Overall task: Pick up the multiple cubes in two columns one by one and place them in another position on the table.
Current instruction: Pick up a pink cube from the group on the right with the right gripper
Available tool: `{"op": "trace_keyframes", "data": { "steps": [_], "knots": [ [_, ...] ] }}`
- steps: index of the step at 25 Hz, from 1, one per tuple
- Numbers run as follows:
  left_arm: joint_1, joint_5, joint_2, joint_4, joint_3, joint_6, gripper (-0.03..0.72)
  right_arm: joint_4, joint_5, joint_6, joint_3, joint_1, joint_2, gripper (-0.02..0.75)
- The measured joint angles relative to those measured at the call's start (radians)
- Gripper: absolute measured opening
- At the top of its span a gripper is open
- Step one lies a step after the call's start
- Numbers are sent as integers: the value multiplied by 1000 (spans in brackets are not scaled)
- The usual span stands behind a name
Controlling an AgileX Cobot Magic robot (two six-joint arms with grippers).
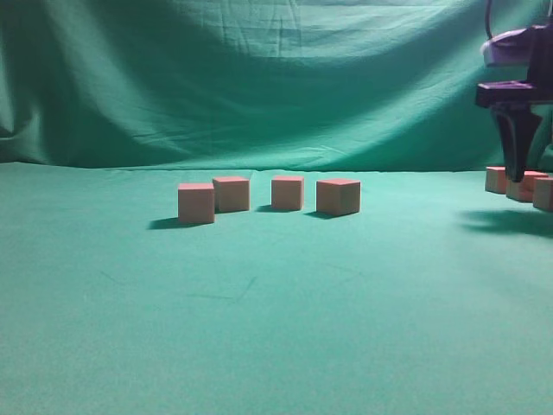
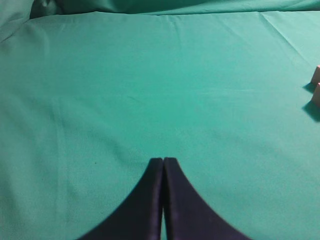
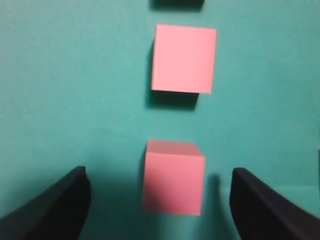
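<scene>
Four cubes stand in a loose row on the table (image 1: 259, 328) in the exterior view: one (image 1: 196, 203), one (image 1: 232, 193), one (image 1: 288, 192) and one (image 1: 338, 196). Three more cubes (image 1: 524, 187) sit at the far right edge. My right gripper (image 1: 517, 173) hangs over them, pointing down. In the right wrist view it (image 3: 159, 174) is open, with a pink-topped cube (image 3: 174, 180) between its jaws and clear of both. A second cube (image 3: 184, 59) lies beyond it. My left gripper (image 2: 163, 160) is shut and empty over bare cloth.
A draped green backdrop (image 1: 276, 78) rises behind the table. Two cubes (image 2: 317, 85) peek in at the right edge of the left wrist view. The left arm is out of the exterior view.
</scene>
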Motion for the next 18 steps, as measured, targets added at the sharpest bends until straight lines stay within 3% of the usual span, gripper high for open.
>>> {"op": "trace_keyframes", "data": {
  "steps": [16,18],
  "knots": [
    [0,0,0,0,0,0,0,-2,-27,1,-29,0,80,527],
    [0,0,0,0,0,0,0,-2,-27,6,-30,0,80,436]
  ]
}}
